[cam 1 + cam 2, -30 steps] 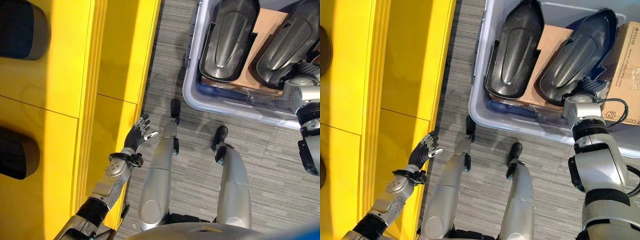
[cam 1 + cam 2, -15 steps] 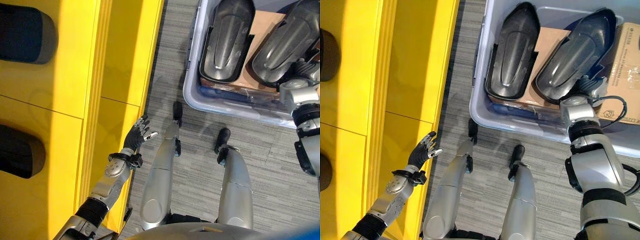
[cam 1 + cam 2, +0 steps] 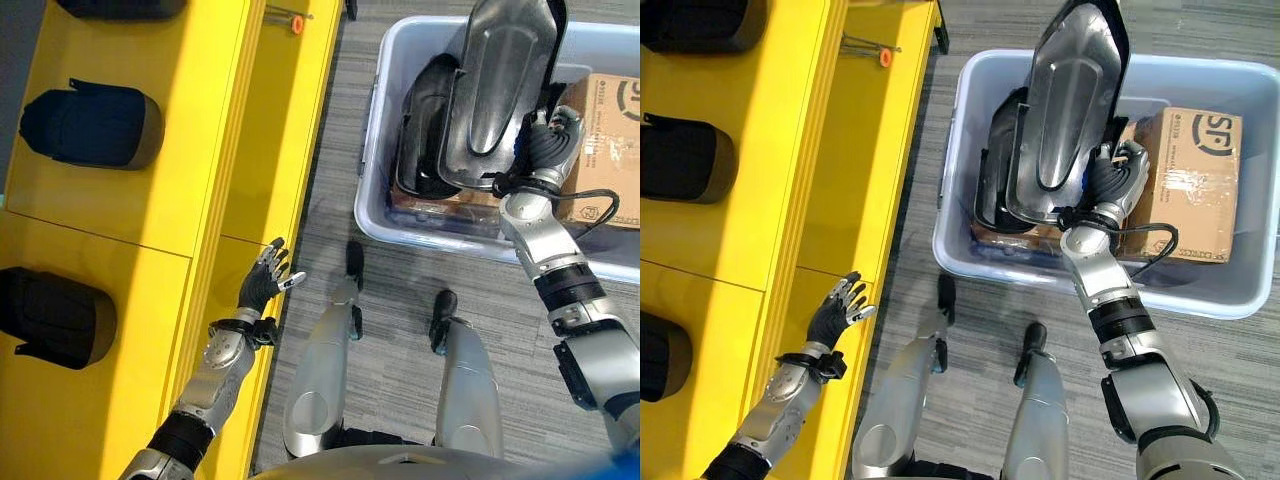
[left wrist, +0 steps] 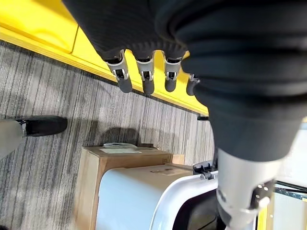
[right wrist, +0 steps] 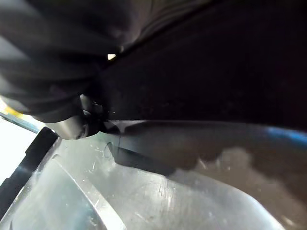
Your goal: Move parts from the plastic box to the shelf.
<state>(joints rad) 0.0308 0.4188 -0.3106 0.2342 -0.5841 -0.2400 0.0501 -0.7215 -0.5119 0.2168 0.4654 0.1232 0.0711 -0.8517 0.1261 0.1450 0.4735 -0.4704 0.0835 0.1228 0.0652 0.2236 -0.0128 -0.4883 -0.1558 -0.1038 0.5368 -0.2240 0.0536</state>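
Right eye view: your right hand (image 3: 1110,185) is curled round the rim of a dark part (image 3: 1065,110), tilted up on end above the box (image 3: 1110,275), so it can clear the wall on its way to the shelf (image 3: 790,150). Another part (image 3: 992,180) lies under it in the box. A second ago the held part lay flat. Your left hand (image 3: 262,288) hangs slack-fingered and empty beside the shelf, keeping clear.

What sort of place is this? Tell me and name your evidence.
Probably a workshop or parts storeroom: a yellow shelf holding dark moulded parts, a plastic box of the same parts on grey carpet, and a cardboard carton inside it.
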